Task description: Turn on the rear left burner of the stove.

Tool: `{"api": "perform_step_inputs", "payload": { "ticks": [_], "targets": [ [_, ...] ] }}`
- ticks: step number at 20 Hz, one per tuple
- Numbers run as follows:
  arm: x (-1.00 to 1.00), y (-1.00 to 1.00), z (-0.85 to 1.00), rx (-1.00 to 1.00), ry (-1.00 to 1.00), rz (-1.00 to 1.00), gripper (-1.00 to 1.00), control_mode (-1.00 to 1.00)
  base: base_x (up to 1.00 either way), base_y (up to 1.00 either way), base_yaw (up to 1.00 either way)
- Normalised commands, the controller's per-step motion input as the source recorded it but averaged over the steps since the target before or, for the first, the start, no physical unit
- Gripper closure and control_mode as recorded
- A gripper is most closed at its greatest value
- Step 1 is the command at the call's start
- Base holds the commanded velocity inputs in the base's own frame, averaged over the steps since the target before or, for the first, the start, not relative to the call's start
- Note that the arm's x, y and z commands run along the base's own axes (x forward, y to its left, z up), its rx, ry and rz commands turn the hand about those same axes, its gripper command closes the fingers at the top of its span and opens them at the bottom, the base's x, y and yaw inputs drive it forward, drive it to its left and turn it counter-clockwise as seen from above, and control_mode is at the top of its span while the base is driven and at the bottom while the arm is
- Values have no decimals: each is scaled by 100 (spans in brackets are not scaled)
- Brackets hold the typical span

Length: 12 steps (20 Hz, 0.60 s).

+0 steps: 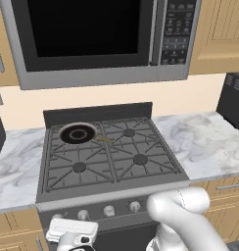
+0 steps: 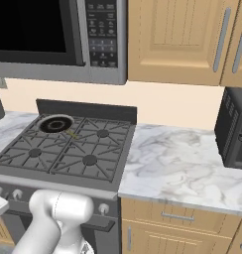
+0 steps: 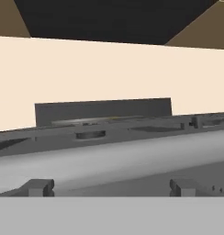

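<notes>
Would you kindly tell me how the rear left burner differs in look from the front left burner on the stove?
The rear left burner is hidden under a wide black pan with concentric rings and a pale rim; the front left burner is a small plain grey cap. The rear left burner lies next to the black back panel, while the front left burner lies nearer the row of silver knobs. The front left burner is round and sits under the stove's dark grates.

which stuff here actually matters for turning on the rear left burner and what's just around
Matters:
rear left burner
stove
silver knobs
gripper, low at the stove's front edge

Just around:
microwave
marble counter
wood cabinets
dark appliance on the right
</notes>
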Motion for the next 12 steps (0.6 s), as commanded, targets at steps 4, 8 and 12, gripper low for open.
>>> {"api": "perform_step_inputs", "payload": {
  "ticks": [4, 8, 12],
  "targets": [
    [0, 0, -40, 0, 0, 0, -100, -100, 0, 0, 0],
    [0, 0, -40, 0, 0, 0, -100, -100, 0, 0, 0],
    [0, 0, -23, 0, 2, 0, -100, -100, 0, 0, 0]
  ]
}}
